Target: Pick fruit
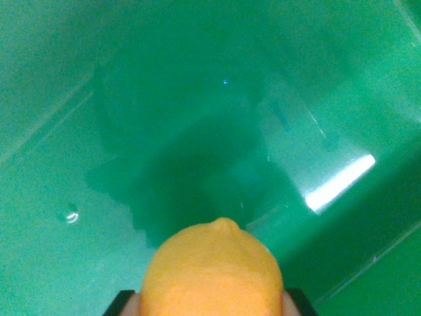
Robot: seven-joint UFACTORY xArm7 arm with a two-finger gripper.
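At the bottom middle of my wrist view sits a yellow-orange, smooth-skinned lemon-shaped fruit [214, 273], its small pointed nub turned up and away from the camera. It fills the lower centre of the picture and is cut off by the bottom edge. My fingers [210, 304] are clenched on it: dark corners of them show just at the fruit's lower left and lower right, pressed against its sides, with a pale strip of pad visible where each one meets the skin. Most of my fingers lie out of the picture, so I can only tell the grasp from those two corners flanking the fruit.

Beyond the fruit everything is a glossy green plastic surface [197, 118], seemingly the inside of a bin or tray; I cannot tell for sure which. A darker shadow spreads over it above the fruit, roughly in the middle of the view. A bright white reflected bar of light [340, 182] lies at the wrist view's right, slanted, and fainter pale streaks run beside it. At the wrist view's left there is a small shiny spot [70, 213] on the green, perhaps a drop or a dent. I cannot tell whether the fruit touches the green surface or hangs clear of it.
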